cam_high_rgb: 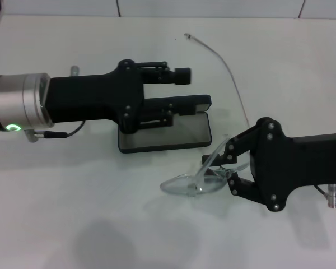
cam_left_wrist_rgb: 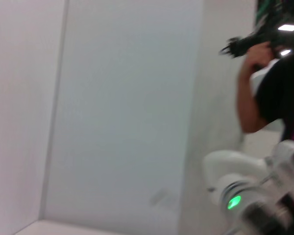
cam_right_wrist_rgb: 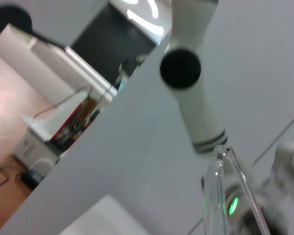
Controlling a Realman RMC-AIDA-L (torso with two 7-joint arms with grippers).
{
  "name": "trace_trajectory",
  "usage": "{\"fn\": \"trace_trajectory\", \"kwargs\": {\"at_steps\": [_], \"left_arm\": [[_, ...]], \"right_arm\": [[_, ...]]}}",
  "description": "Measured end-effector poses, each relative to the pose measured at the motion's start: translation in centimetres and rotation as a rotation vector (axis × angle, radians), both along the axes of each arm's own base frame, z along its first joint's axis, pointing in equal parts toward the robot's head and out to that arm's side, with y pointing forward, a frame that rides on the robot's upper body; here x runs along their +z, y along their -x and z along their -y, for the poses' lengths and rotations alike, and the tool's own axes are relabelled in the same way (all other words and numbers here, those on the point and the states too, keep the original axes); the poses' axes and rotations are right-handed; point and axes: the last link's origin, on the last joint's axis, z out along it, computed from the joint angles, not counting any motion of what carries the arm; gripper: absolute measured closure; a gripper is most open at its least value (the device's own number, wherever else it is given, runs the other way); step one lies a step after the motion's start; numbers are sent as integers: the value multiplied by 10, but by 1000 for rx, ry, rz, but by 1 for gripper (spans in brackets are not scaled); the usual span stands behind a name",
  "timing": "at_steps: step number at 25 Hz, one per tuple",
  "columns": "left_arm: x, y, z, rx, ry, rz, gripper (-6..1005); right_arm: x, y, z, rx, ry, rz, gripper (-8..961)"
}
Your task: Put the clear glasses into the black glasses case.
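The black glasses case [cam_high_rgb: 173,136] lies open in the middle of the table in the head view, grey lining up and its lid [cam_high_rgb: 193,103] raised along the far edge. My left gripper [cam_high_rgb: 182,89] reaches in from the left above the case's back edge. It is open, with one finger by the lid. The clear glasses [cam_high_rgb: 191,184] hang well above the table just in front of the case's right corner. My right gripper [cam_high_rgb: 223,164] is shut on one of their arms. A clear arm [cam_right_wrist_rgb: 224,188] also crosses the right wrist view.
A thin grey wire [cam_high_rgb: 227,63] curves across the table behind and to the right of the case. White table surface spreads in front of and to the left of the glasses. The left wrist view shows a wall, a person [cam_left_wrist_rgb: 269,83] far off and part of a white robot arm.
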Motion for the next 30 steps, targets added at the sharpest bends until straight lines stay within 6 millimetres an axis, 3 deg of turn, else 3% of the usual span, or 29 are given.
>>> {"fn": "trace_trajectory", "kwargs": {"at_steps": [5,11,18,24,30], "left_arm": [[-6,14,-13,99,-75,-74,442],[-26,4,-18,68,-144,-91,442],[-26,-13,-19,-4,-248,-15,443],[-20,-14,-10,-51,-361,81,443],[-11,-10,-6,-46,-426,145,443]], "right_arm": [[-1,10,12,52,29,-90,831],[-30,30,23,92,139,-105,832],[-52,29,10,-86,191,-129,832],[-51,22,-8,-292,275,-170,832],[-47,21,-19,-382,313,-173,832]]}}
